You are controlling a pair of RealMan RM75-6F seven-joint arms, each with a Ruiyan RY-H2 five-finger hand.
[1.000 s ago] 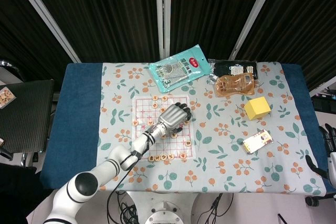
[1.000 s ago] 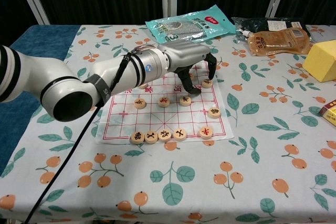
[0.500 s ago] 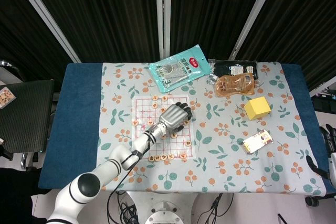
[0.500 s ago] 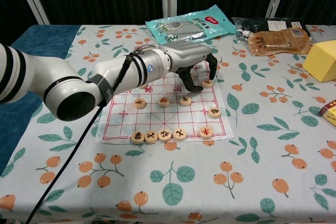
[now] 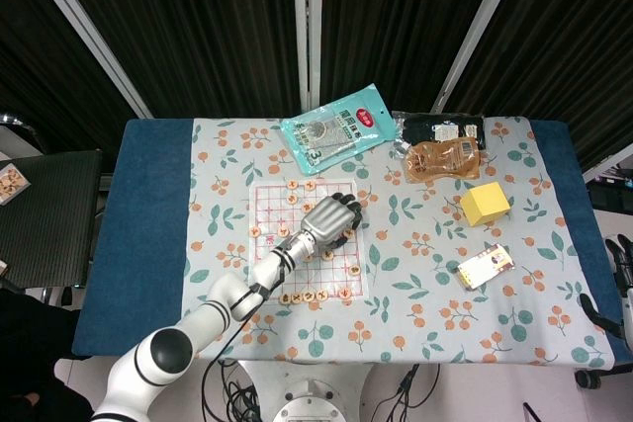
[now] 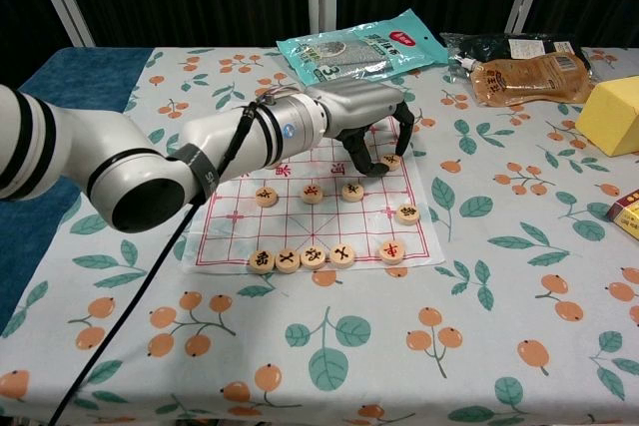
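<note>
Left hand (image 6: 364,122) arched over chess piece (image 6: 391,160) at right edge of xiangqi board (image 6: 215,221), frame centre; fingers curled about piece, grip unconfirmed, piece not lifted. Right hand barely visible.

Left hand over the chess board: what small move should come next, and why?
Probably a slight lowering and closing of the fingers. In the chest view the left hand arches over the board, fingertips curled down around a round piece near the far right edge, and whether they already touch it cannot be told.
</note>
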